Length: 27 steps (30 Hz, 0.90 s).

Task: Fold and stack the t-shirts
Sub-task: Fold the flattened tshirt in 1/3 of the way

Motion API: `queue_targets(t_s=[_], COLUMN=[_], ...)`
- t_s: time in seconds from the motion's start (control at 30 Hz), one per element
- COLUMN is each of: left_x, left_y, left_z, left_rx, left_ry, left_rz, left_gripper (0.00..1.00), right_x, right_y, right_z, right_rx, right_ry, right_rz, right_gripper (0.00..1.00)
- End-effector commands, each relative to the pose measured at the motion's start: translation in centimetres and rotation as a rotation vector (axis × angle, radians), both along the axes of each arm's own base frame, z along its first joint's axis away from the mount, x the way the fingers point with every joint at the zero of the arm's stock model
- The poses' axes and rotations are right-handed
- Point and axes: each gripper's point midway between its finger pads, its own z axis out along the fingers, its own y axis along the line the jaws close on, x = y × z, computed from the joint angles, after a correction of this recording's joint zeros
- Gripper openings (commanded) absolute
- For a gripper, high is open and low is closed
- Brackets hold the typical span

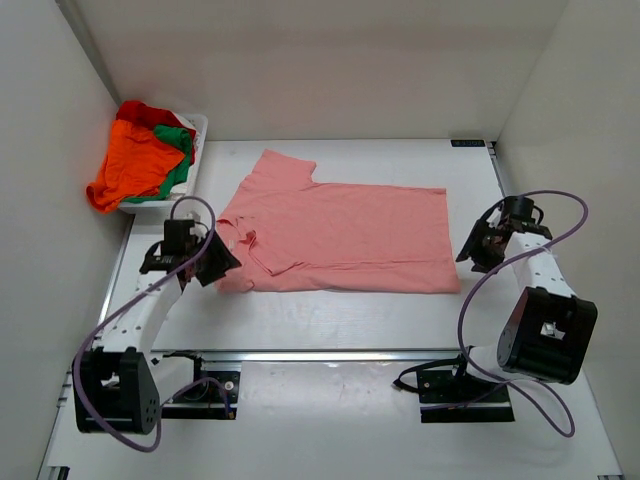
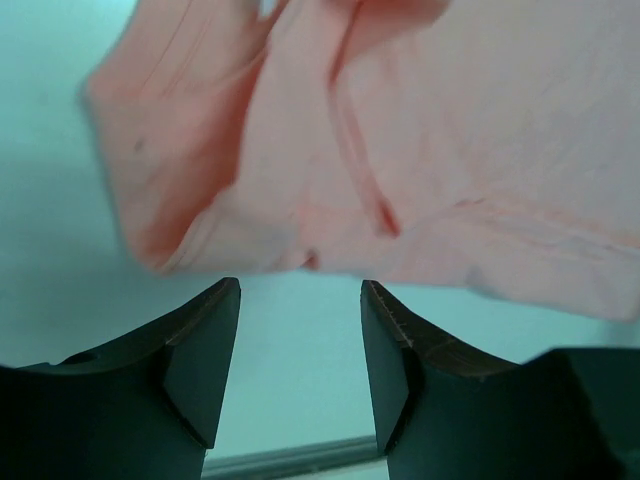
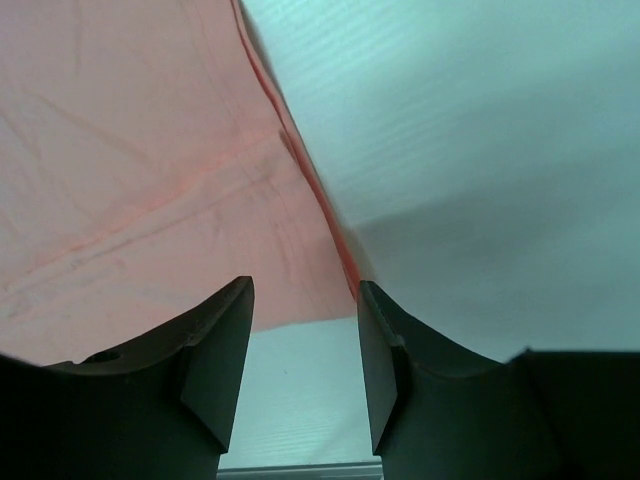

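I saw pink t-shirt (image 1: 340,235) flat mid tabletop (image 1: 330,315), bare room along near edge. Left end effector (image 2: 300,290) by its L corner, right end effector (image 3: 305,290) by R hem. Both part-open, empty.

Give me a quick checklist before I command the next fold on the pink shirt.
1. Open, empty left fingers: ok.
2. Open, empty right fingers: ok.
3. The pink t-shirt lies wholly on the table: ok.
4. Smooth collar end: not ok, the cloth is creased ahead of the left fingers.
5. The hem corner sits just ahead of the right fingers: ok.
6. The orange shirt in the basket lies apart from the pink t-shirt: ok.
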Motion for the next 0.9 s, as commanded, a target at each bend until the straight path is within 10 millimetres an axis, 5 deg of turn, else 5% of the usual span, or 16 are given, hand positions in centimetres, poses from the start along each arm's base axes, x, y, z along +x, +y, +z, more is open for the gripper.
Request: queue_targets(t_s=[0.0, 0.4, 0.7, 0.77, 0.8, 0.87], left_x=[-3.6, -3.4, -2.2, -2.0, -1.9, -1.9], left_y=[0.6, 3.7, 2.0, 1.6, 1.7, 2.2], left_z=[-2.1, -3.4, -5.8, -6.1, -6.4, -6.6], left_rx=[0.027, 0.161, 0.085, 0.07, 0.073, 0.083], left_ry=[0.06, -0.019, 0.028, 0.026, 0.031, 0.047], left_rz=[0.024, 0.151, 0.157, 0.15, 0.15, 0.16], left_gripper=[0.63, 0.63, 0.66, 0.49, 0.28, 0.06], right_x=[-1.9, -4.0, -3.7, -3.8, -4.1, -4.6], right_y=[0.2, 1.6, 3.2, 3.4, 3.3, 3.2], right_z=[-0.7, -2.6, -4.6, -5.1, -5.4, -6.0], right_rx=[-0.021, -0.003, 0.02, 0.024, 0.021, 0.019], right_ry=[0.03, 0.068, 0.135, 0.157, 0.173, 0.201], right_rz=[0.029, 0.056, 0.087, 0.093, 0.097, 0.106], right_gripper=[0.44, 0.43, 0.43, 0.37, 0.32, 0.03])
